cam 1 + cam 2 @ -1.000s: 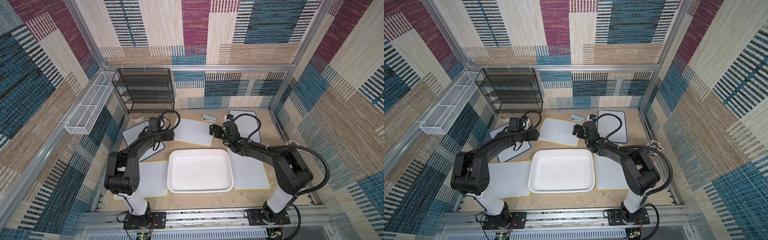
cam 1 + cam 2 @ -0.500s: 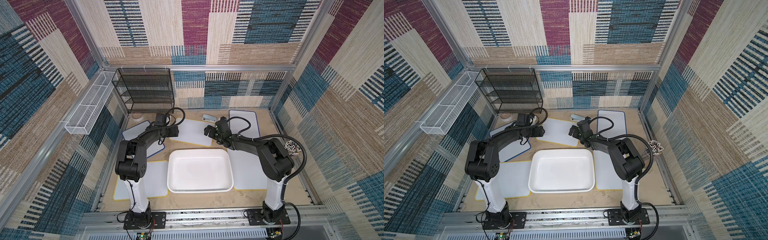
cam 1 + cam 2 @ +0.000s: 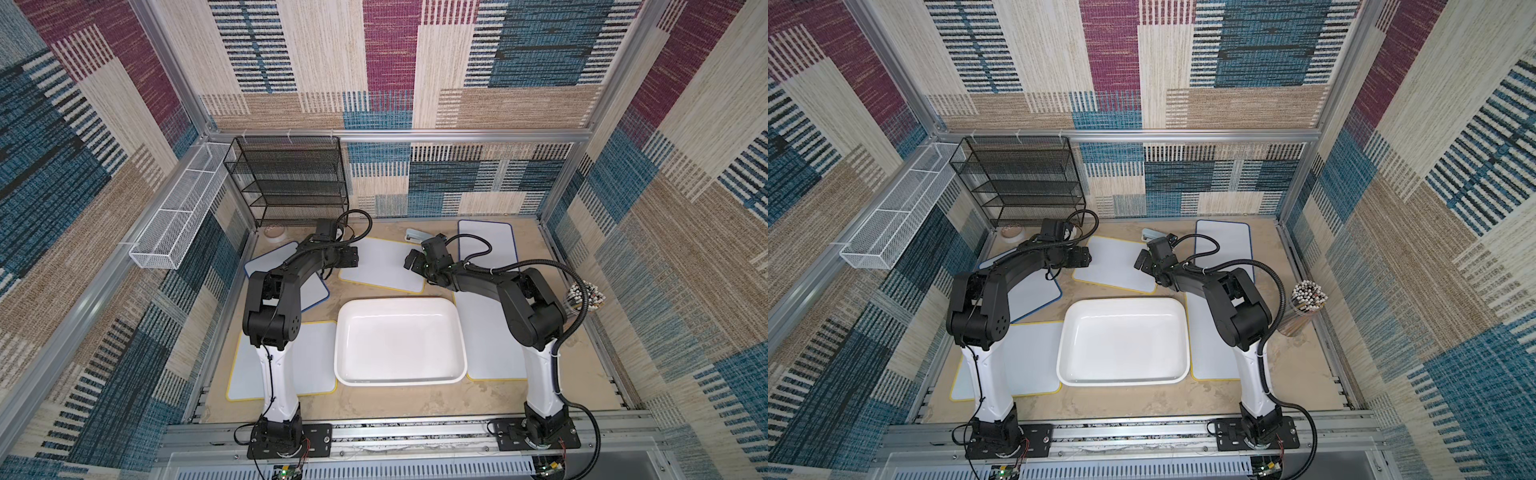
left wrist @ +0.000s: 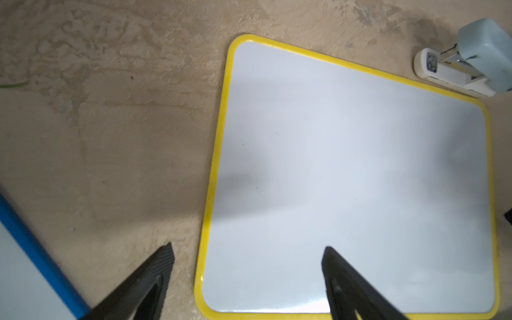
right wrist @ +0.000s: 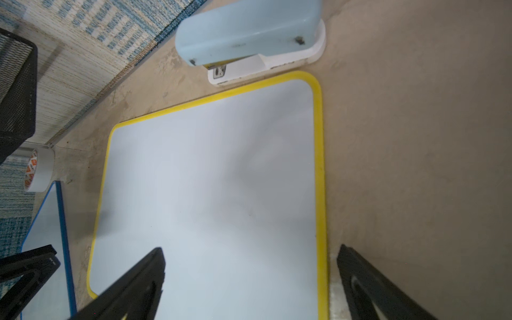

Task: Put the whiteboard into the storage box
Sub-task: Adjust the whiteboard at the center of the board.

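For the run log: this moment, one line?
left gripper open | right gripper open | both straddling yellow-framed whiteboard edges | storage box empty

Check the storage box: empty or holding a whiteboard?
Empty. The storage box shows only its bare white floor; the yellow-edged whiteboard lies flat outside it.

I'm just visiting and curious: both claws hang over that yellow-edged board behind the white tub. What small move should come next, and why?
Probably lower both grippers and close them on the whiteboard. The left gripper and right gripper are open, each straddling an opposite yellow edge of it, and it lies flat, ungripped. The storage box holds nothing yet.
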Available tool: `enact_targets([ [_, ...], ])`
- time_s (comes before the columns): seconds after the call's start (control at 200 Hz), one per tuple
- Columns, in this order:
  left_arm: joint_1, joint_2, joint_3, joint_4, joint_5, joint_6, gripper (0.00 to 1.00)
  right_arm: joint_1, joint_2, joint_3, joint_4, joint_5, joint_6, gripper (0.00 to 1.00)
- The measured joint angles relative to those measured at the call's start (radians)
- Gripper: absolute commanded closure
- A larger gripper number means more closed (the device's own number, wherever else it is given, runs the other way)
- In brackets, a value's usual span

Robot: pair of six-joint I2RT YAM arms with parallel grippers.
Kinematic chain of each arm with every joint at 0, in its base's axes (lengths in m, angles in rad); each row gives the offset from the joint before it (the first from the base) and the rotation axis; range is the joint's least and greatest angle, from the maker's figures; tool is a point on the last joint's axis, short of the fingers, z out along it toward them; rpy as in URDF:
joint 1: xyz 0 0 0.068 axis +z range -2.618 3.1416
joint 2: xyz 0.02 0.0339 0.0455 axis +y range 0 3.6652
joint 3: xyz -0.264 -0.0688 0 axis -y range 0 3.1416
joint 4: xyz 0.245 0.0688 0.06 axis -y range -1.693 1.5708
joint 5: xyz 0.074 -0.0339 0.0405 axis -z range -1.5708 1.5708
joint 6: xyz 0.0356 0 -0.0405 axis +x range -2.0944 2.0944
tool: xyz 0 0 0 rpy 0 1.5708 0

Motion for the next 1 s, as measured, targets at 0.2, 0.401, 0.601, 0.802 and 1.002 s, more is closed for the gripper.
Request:
enact_targets([
  [0.2,0.000,0.060,0.073,-0.052,0.014,0.000,0.15,0.000,0.029,0.045,-0.045,0.030,0.008,0.00],
  [0.401,0.000,0.107,0.124,-0.095,0.024,-0.001,0.16,0.000,0.044,0.058,-0.053,0.039,0.011,0.00],
  [0.601,0.000,0.137,0.163,-0.132,0.047,-0.005,0.16,0.000,0.067,0.086,-0.053,0.055,0.011,0.00],
  [0.802,0.000,0.139,0.161,-0.161,0.073,-0.008,0.19,0.000,0.068,0.087,-0.053,0.055,0.011,0.00],
  [1.002,-0.001,0.109,0.104,-0.151,0.106,-0.010,0.21,0.000,0.068,0.084,-0.049,0.055,0.010,0.00],
])
